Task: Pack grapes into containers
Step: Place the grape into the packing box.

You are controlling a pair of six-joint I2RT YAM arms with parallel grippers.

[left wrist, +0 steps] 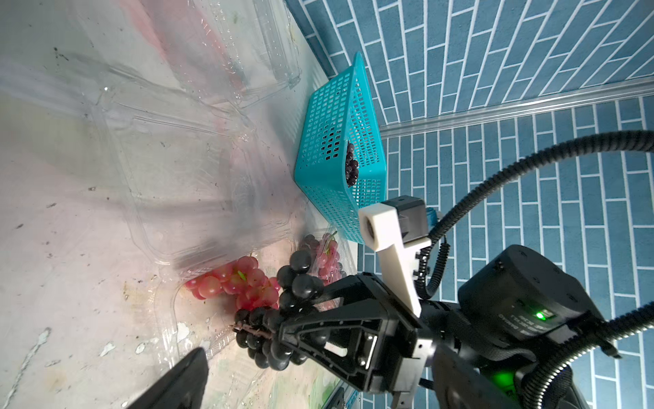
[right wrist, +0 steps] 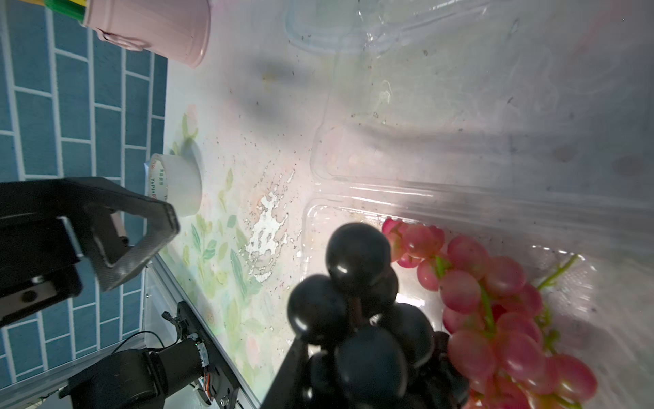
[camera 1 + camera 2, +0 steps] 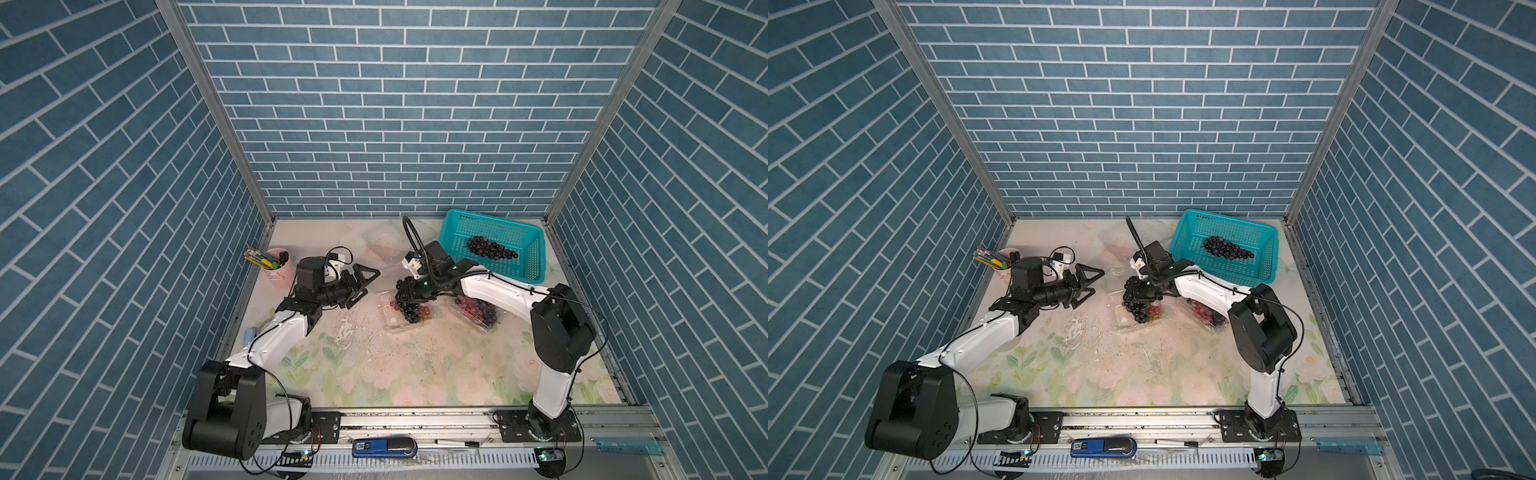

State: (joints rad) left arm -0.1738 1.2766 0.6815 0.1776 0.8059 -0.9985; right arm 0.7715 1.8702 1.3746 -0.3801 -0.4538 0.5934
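Gripping a dark bunch (image 3: 409, 311) over the open container (image 3: 390, 323) (red grapes (image 3: 424, 312) inside), right gripper (image 3: 401, 293) poised to release; left gripper (image 3: 372, 282) beside it, jaws spread, empty.

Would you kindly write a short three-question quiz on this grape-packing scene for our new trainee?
1. True or false: the left gripper is shut on fruit.
2. What lies in the teal basket? A) a red bunch B) a dark bunch C) nothing
3. Fill the gap: the right gripper is shut on a black bunch over a clear container holding ___ grapes.
Key: 1 false; 2 B; 3 red.
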